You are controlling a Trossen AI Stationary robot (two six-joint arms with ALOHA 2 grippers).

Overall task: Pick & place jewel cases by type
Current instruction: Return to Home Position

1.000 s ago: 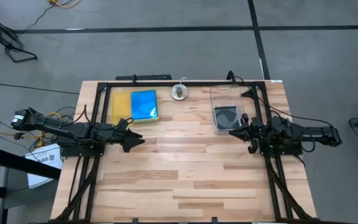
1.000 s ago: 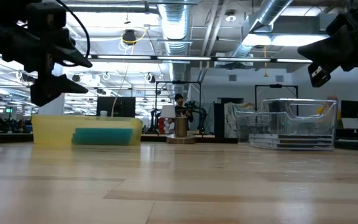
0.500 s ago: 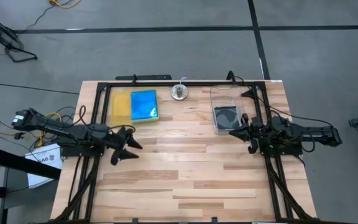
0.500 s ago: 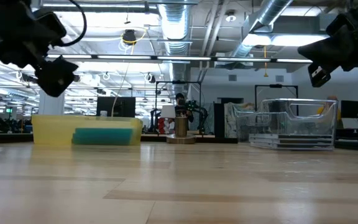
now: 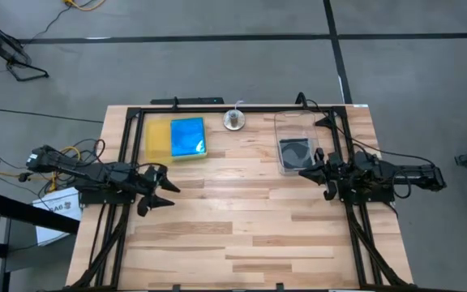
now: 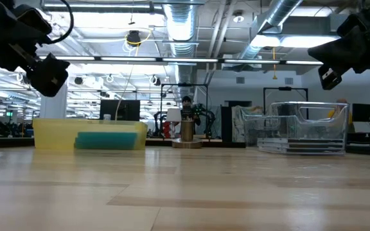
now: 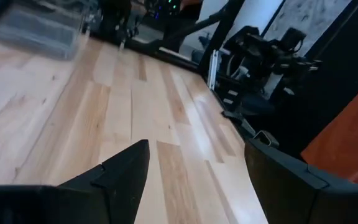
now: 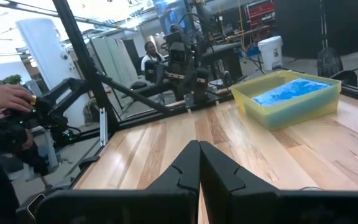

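- Since a second ago the left hand (image 5: 157, 189) has drawn back toward the worktop's (image 5: 242, 227) left edge and turned a little toward the near edge; the right hand (image 5: 309, 172) has not shifted.
- The left hand hangs above the boards just inside the left edge, about midway between the far and near edges. Its fingers (image 7: 120, 177) stand apart with nothing between them.
- The right hand hovers just inside the right edge, beside the clear tub (image 5: 286, 122). Its fingers (image 8: 188, 165) are pressed together and hold nothing.
- The blue jewel cases (image 5: 187, 136) lie flat in the right part of the yellow tray (image 5: 157, 139), which sits by the far edge toward the left side. How many are stacked cannot be told.
- A clear jewel case with a black inside (image 5: 295, 152) lies in the clear tub, which sits by the far edge toward the right side.
- A small round metal piece (image 5: 233, 121) stands at the far edge between tray and tub.
- In the low view both hands are raised well clear of the worktop.
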